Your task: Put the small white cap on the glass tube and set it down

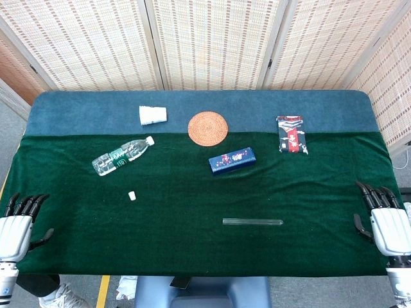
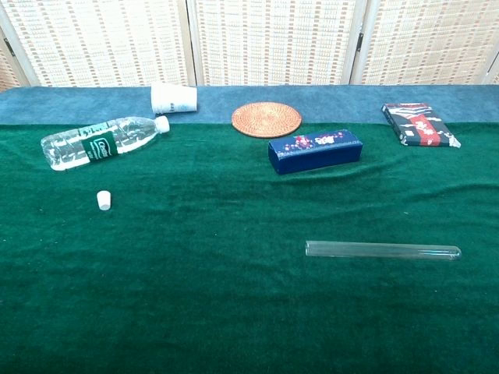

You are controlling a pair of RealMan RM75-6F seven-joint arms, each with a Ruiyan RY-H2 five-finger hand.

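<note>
The head view looks steeply down from above the near edge of the table (image 1: 192, 192), taking in its whole top, the folding screen (image 1: 212, 38) behind and the floor in front; the chest view sits lower and nearer, looking slantingly down across the green cloth (image 2: 234, 312) toward the same screen; both share the tabletop's middle and far part.

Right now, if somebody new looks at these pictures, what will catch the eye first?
Probably the green cloth, with the long glass tube lying flat near the front, right of centre. The small white cap sits apart, far to its left, below the lying water bottle. Both hands, left hand and right hand, hover empty at the table's front corners.
</note>
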